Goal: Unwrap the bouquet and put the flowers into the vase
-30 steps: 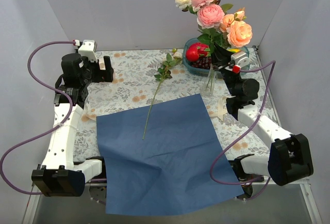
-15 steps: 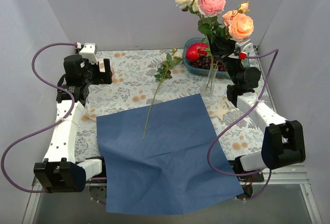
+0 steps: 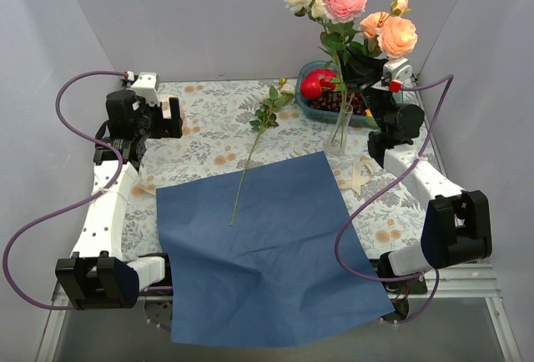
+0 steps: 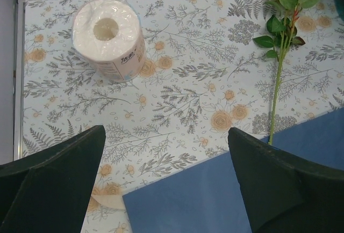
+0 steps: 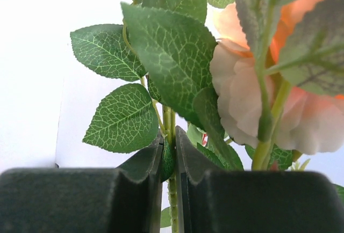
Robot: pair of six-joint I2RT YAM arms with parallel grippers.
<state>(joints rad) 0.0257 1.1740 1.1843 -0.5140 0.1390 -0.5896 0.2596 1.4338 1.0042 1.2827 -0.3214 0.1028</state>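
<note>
At the back right of the desk [image 3: 209, 120], the right gripper [image 3: 365, 70] holds the flowers [image 3: 344, 2] upright over the vase [image 3: 340, 135]. Its fingers [image 5: 142, 171] are pinched on the green stems among the leaves. The stems run down toward the vase mouth. Whether their ends are already inside I cannot tell.

The left gripper [image 4: 165, 136] hangs over the left side of the desk with its fingers spread wide and holding nothing. One loose stem [image 3: 250, 153] lies apart, half on the flat blue paper [image 3: 267, 245].

The roses look light but top-heavy, with big heads on thin stems that are probably stiff and wiry. A bundle like this will likely lean or twist if gripped high. The present hold, among the leaves, looks like the right place to take it. Smooth plastic stems may slide against each other, so one could slip out of a loose pinch.

The glass vase is narrow and short against those stems, and it looks easy to tip. A sideways push from the bundle could knock it over. The loose stem should be taken at its bare middle.
</note>
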